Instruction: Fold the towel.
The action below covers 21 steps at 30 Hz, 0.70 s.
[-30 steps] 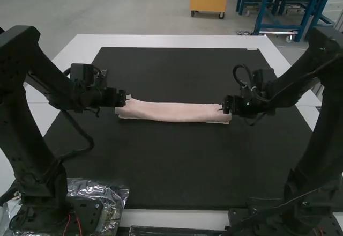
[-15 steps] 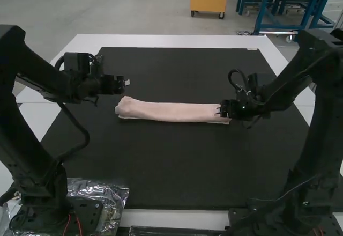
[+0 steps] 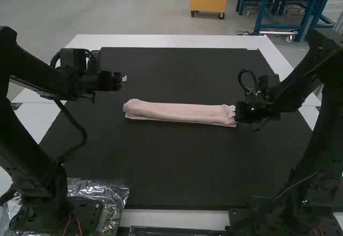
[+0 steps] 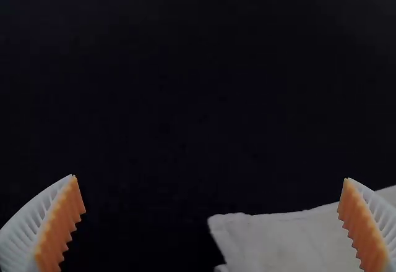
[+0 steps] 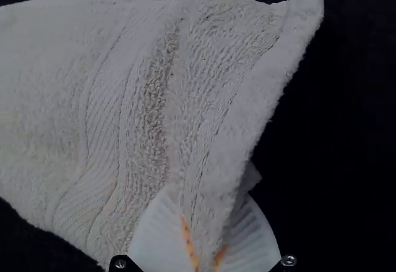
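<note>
The towel lies in a long, narrow strip on the black mat — my right claw pinching one end, my left claw spread wide, clear of the cloth.

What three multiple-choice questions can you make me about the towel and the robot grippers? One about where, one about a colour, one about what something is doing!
1. Where is the towel lying?
A) In a red bucket
B) On the black mat
C) On a wooden stool

2. What colour are the pads on the left gripper?
A) Green
B) Blue
C) Orange

3. How is the right gripper?
A) Shut on one end of the towel
B) Wide open with nothing in it
C) Shut on a spoon

Right letters:
1. B: the high view shows the towel in a long strip, with the black mat around it.
2. C: in the left wrist view, bumpy orange pads line the white ribbed fingers.
3. A: the right wrist view shows cloth pinched between its fingers.
</note>
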{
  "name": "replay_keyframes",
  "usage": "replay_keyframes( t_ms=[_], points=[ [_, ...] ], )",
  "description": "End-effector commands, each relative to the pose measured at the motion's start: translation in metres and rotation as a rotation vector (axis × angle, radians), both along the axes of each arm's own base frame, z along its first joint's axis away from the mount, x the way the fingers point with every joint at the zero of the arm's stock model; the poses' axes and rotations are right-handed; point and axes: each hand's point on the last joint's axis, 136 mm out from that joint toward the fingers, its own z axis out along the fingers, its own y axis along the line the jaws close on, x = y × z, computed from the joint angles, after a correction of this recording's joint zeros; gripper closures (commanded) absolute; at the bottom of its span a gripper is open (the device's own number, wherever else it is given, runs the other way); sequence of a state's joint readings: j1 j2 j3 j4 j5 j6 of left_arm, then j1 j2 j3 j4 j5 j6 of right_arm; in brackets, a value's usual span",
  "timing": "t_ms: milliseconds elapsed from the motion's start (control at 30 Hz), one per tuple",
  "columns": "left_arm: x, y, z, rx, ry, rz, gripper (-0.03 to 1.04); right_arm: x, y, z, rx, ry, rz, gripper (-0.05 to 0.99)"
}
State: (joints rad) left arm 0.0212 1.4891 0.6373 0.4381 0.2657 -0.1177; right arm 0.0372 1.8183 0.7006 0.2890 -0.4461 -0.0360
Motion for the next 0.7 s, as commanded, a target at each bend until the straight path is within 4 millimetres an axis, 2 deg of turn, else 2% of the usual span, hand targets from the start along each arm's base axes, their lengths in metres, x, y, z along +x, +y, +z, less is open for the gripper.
replay_keyframes(
  t_ms=[0, 100, 267, 500, 667],
  points=[
    [0.009, 0.016, 0.028, 0.069, -0.087, 0.054, 0.04, 0.018, -0.037, 0.044, -0.001, -0.113, -0.059, 0.96],
    [0.012, 0.024, 0.034, 0.102, -0.118, 0.092, 0.04, 0.021, -0.057, 0.060, -0.022, -0.132, -0.076, 0.96],
    [0.015, 0.026, 0.041, 0.107, -0.142, 0.113, 0.04, 0.020, -0.043, 0.074, -0.005, -0.145, -0.039, 0.96],
    [0.013, 0.029, 0.037, 0.114, -0.131, 0.133, 0.04, 0.014, 0.032, 0.081, 0.017, -0.150, 0.108, 0.96],
    [0.012, 0.029, 0.041, 0.116, -0.143, 0.134, 0.04, 0.008, 0.090, 0.082, 0.047, -0.157, 0.201, 0.96]
  ],
)
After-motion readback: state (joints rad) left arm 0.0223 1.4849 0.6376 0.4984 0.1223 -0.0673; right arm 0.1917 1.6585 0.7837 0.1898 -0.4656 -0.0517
